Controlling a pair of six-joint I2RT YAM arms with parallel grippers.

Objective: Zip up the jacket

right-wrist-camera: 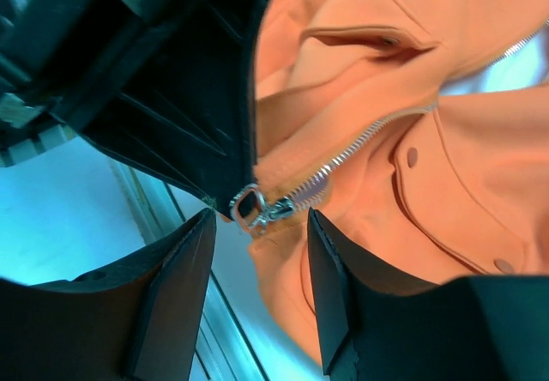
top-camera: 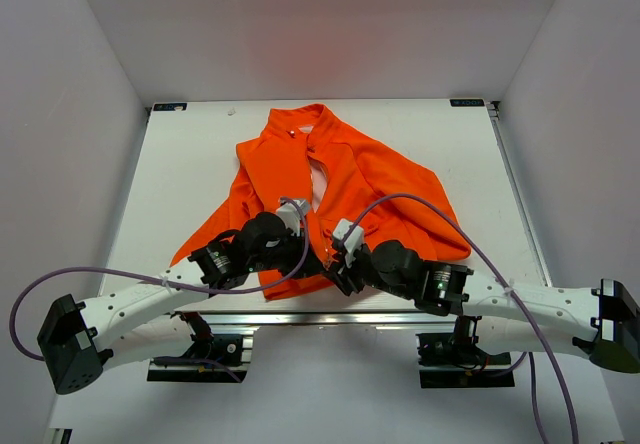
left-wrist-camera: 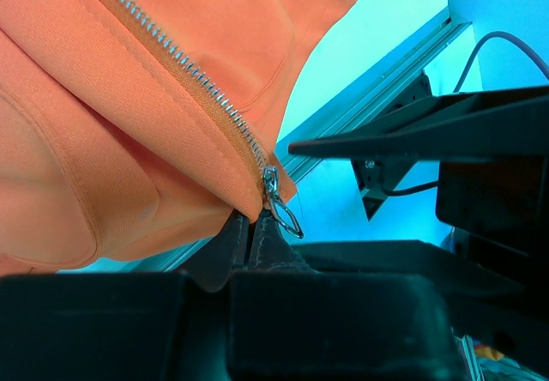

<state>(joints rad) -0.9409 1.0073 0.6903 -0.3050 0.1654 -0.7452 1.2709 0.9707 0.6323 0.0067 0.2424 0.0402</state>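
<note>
The orange jacket (top-camera: 340,179) lies flat on the white table, collar at the far end and front partly open, showing pale lining. My left gripper (top-camera: 308,256) is at the near hem. In the left wrist view the left gripper (left-wrist-camera: 249,223) is shut on the jacket (left-wrist-camera: 129,123), pinching the hem right under the bottom of the metal zipper (left-wrist-camera: 197,81), beside the pull ring (left-wrist-camera: 285,211). My right gripper (right-wrist-camera: 257,222) is open, its fingertips either side of the zipper slider and pull (right-wrist-camera: 256,208), not touching them. In the top view the right gripper (top-camera: 338,264) meets the left at the hem.
The table's near edge is a metal rail (top-camera: 330,316), just below the jacket's hem. The enclosure's white walls (top-camera: 80,84) rise on both sides and behind. Purple cables (top-camera: 430,204) loop over the jacket. The arms' base mounts (top-camera: 200,349) sit beneath the rail.
</note>
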